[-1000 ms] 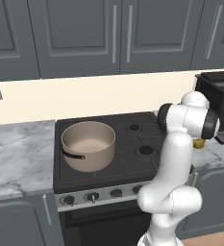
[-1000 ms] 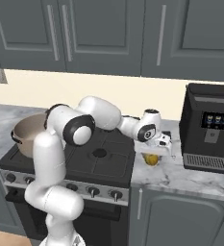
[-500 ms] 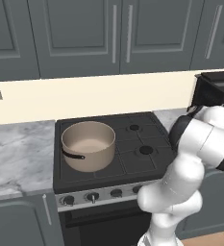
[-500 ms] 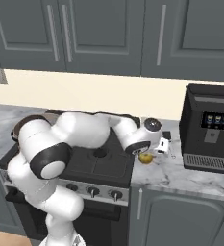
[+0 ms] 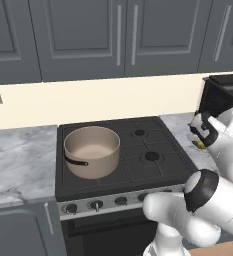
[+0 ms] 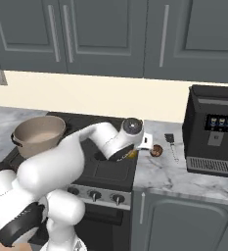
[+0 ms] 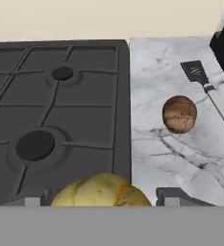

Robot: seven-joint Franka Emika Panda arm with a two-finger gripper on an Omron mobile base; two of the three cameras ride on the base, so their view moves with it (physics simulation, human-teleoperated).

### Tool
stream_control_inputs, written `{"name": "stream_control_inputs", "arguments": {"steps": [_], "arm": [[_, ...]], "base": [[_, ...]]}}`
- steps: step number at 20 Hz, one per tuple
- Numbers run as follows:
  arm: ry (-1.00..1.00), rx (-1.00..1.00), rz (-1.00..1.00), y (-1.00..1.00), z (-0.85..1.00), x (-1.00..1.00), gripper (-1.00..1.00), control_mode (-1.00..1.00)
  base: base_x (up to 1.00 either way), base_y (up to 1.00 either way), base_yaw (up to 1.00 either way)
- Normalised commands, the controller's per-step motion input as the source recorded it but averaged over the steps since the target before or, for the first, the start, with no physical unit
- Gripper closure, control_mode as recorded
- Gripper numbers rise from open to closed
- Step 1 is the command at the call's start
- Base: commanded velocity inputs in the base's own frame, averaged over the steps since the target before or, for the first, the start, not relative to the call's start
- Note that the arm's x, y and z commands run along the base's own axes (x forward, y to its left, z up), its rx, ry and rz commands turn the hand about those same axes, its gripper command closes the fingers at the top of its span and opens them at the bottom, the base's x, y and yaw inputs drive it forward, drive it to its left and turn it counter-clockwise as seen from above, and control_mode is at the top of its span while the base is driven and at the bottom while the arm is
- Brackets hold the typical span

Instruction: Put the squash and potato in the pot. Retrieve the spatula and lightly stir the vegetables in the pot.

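Pot (image 5: 92, 156) sits on the stove's front-left burner, nothing in it. Gripper (image 7: 101, 202) hovers at the stove's right edge, with the squash (image 7: 100, 192) clamped between the tips. Potato (image 7: 180, 114) lies further right on the marble counter. Spatula (image 7: 200, 77) lies beyond the potato, by the coffee machine (image 6: 211, 130), handle running toward the counter's front edge.

In the hand view the stove (image 7: 60, 110) takes the left; the counter (image 7: 180, 158) the right. The potato (image 7: 180, 114) lies mid-right, the spatula (image 7: 200, 77) upper right behind it, the squash (image 7: 101, 192) at bottom centre.

In the left base view the pot (image 5: 92, 150) sits on the stove's left.
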Motion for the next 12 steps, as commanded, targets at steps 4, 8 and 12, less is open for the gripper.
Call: {"name": "stream_control_inputs", "arguments": {"steps": [4,8,12], "arm": [[-0.01,0.00,0.04,0.77,0.65,-0.14,1.00,-1.00],[-0.05,0.00,0.03,0.85,0.45,-0.14,1.00,-1.00],[0.00,0.00,0.05,0.81,0.37,-0.09,1.00,-1.00]], "base": [[0.00,0.00,0.00],[0.00,0.00,0.00],[0.00,0.00,0.00]]}}
